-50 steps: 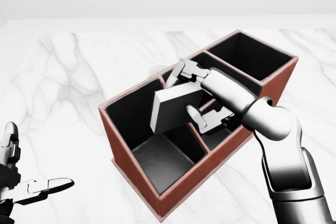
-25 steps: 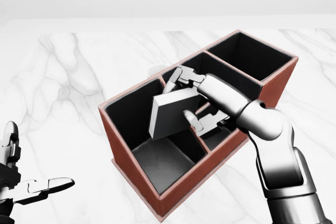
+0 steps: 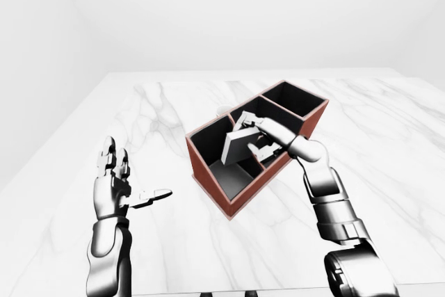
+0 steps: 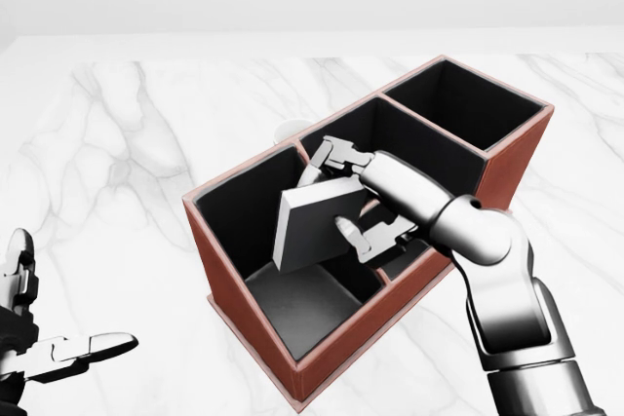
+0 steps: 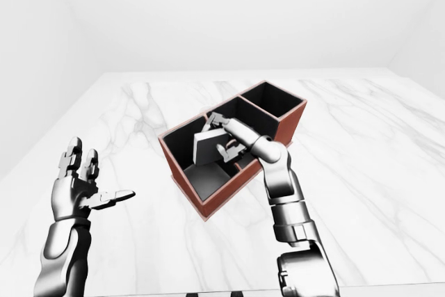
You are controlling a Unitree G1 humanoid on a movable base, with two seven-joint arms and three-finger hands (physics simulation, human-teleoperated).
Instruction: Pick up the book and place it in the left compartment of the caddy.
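Placing step: my right hand (image 4: 353, 200) gripped the grey slab-shaped book (image 4: 314, 225), tilted over the red-brown four-compartment caddy (image 4: 244, 314)'s left compartment. Next: lower, release. My left hand (image 3: 118, 184) hung open.

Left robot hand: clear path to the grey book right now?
Probably not. The grey book is gripped by the right robot hand and tilted partly inside the red-brown four-compartment caddy. The left robot hand is open, off to the caddy's left over the white marble table.
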